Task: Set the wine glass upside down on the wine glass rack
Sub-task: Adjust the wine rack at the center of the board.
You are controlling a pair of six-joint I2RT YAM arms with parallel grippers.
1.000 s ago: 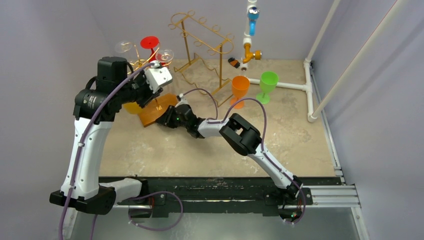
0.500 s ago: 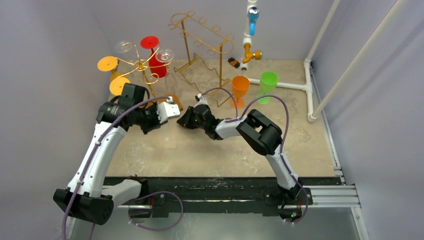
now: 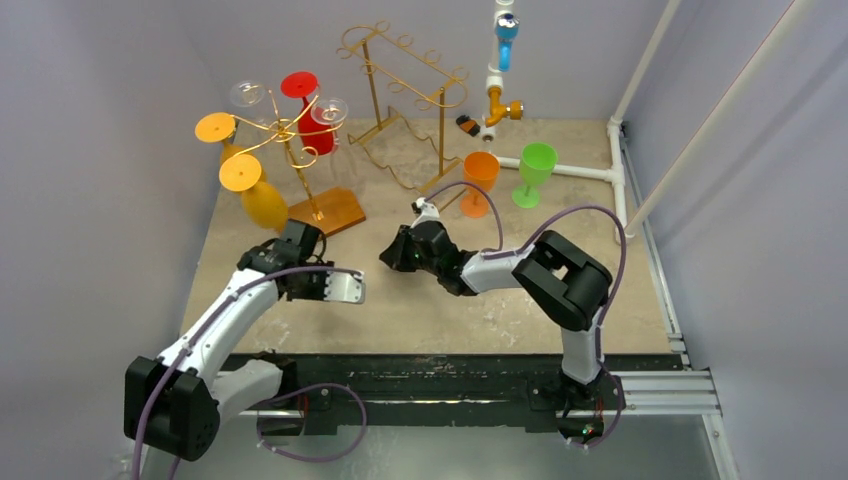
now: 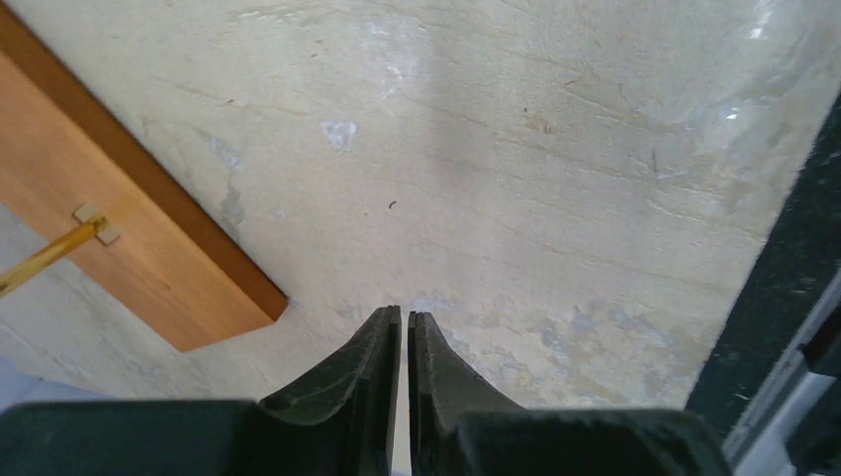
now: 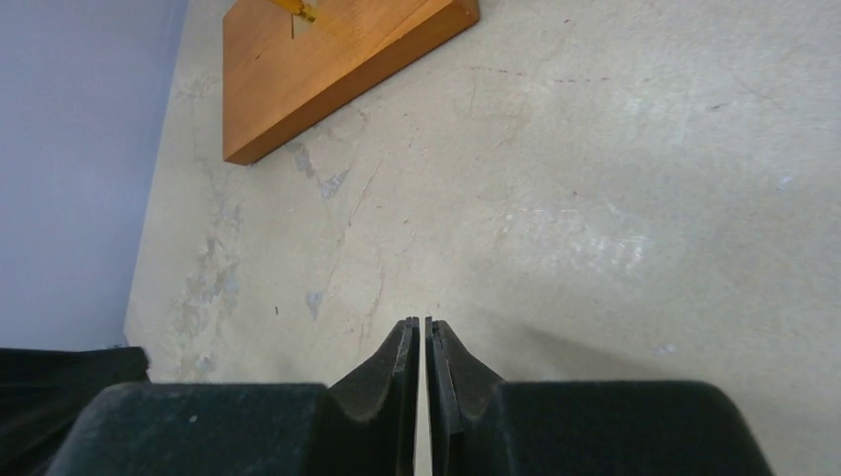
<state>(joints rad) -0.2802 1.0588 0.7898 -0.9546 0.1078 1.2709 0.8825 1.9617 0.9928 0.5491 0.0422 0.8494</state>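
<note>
Beige table [image 3: 420,300], purple walls. Looks done: amber wine glass [image 3: 262,203] hanging bowl-down on wine glass rack [image 3: 290,130] at 10 o'clock. Left end effector [image 4: 405,315], right end effector [image 5: 420,322] pinched closed, empty; orange glass [image 3: 480,180], green glass [image 3: 536,165] upright at 1 o'clock.

Lilac walls [image 3: 100,100], beige stone tbl [image 3: 450,320]

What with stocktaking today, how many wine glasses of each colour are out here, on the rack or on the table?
Yellow glasses: 2
Clear glasses: 2
Red glass: 1
Orange glass: 1
Green glass: 1
Total: 7
</note>
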